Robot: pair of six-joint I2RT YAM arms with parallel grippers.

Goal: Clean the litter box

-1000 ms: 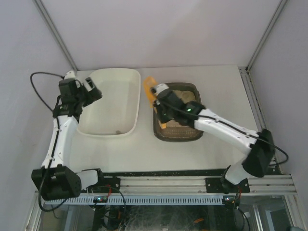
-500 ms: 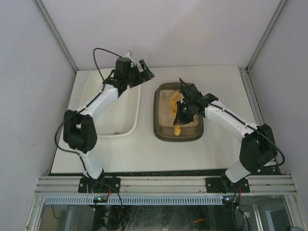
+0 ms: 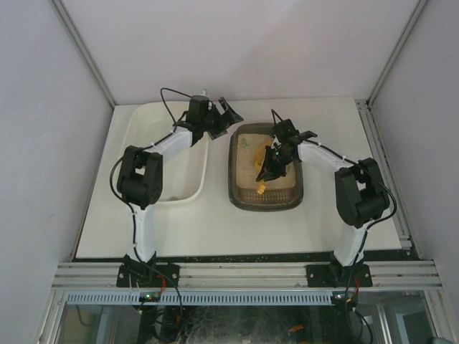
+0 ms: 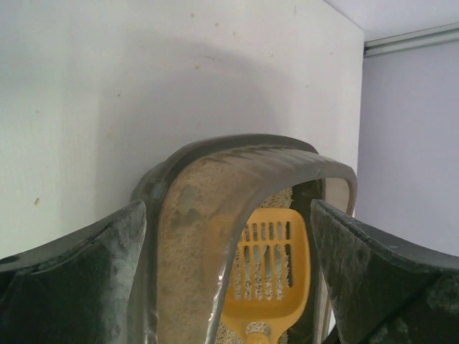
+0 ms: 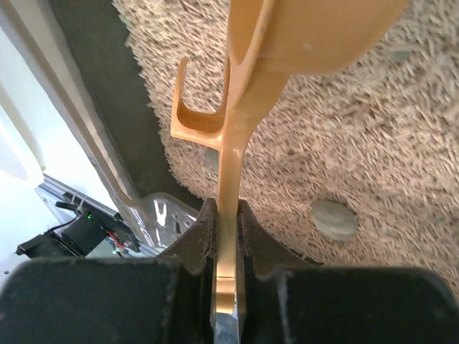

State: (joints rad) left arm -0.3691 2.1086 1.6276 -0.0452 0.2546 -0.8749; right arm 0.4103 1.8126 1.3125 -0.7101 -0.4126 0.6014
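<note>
The litter box (image 3: 233,179) is a dark tray of beige litter, right of centre on the table. My right gripper (image 3: 268,169) hangs over the litter, shut on the handle of a yellow slotted scoop (image 3: 262,188). In the right wrist view the handle (image 5: 231,154) is pinched flat in the gripper (image 5: 227,209), and a grey lump (image 5: 334,218) lies in the litter beside it. My left gripper (image 3: 232,118) stands open at the box's far left corner. In the left wrist view its fingers (image 4: 79,287) straddle the box's rim (image 4: 237,145), apart from it, with the scoop (image 4: 269,269) beyond.
A larger cream-white tub (image 3: 193,188) stands left of the litter box, with a small dark speck on its floor. Metal frame posts and lilac walls close in the back and sides. The rail with the arm bases (image 3: 244,272) runs along the near edge.
My left arm has swung from the tub's left side across to the litter box's far left corner. The right arm brought the scoop from the box's left edge to over the litter.
</note>
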